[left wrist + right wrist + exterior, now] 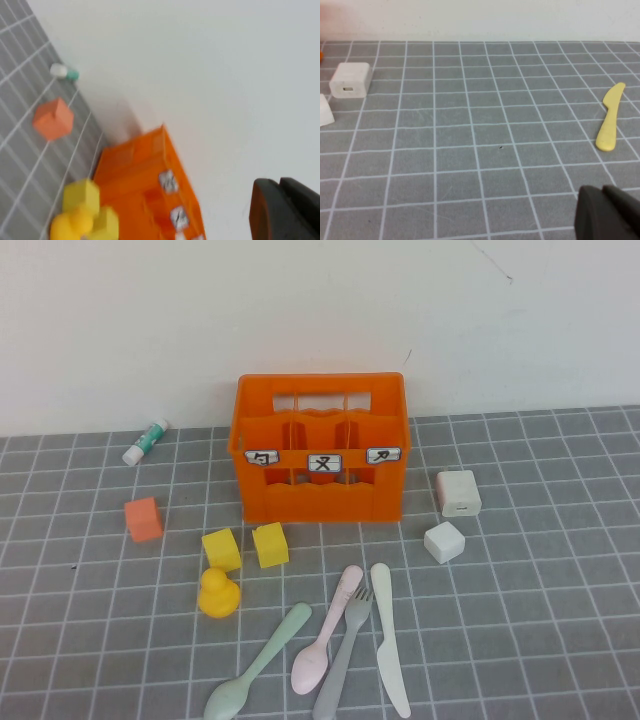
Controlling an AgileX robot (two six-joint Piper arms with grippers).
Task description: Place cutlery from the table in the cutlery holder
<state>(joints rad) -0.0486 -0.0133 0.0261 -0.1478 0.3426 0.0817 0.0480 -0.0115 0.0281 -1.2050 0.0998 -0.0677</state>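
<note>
Cutlery lies in a row at the near edge of the worktop (pixel 560 640), none of it in the holder. Left to right: green spoon (pixel 258 663), bowl toward the near edge; pink spoon (pixel 327 631), bowl also near; grey fork (pixel 343 657), tines pointing to the far edge and tucked between pink spoon and knife; white knife (pixel 389 637), furthest right. Pink spoon, fork and knife sit close together, handles nearly touching; green spoon a bit apart to the left.

Holder (pixel 320 448), an orange crate, stands upright toward the far edge, mid-worktop, three white labels on its near side, compartments showing nothing inside.

Other items, left to right: glue stick (pixel 146 441) near the far-left edge; orange cube (pixel 144 519) left of the holder; yellow duck (pixel 217 594) with two yellow blocks (pixel 245 547) just beyond it, all near the holder's front-left corner; white charger (pixel 458 493) and white cube (pixel 444 541) right of the holder. Right wrist view also shows a yellow knife (pixel 610 123) lying flat on the tiles, well apart from the charger.

Left end effector (pixel 285 210): only a dark edge shows in its wrist view, raised to the left of the holder; fingers together, holding nothing. Right end effector (pixel 607 212): dark edge only, above bare tiles on the right side; fingers also together, holding nothing.
</note>
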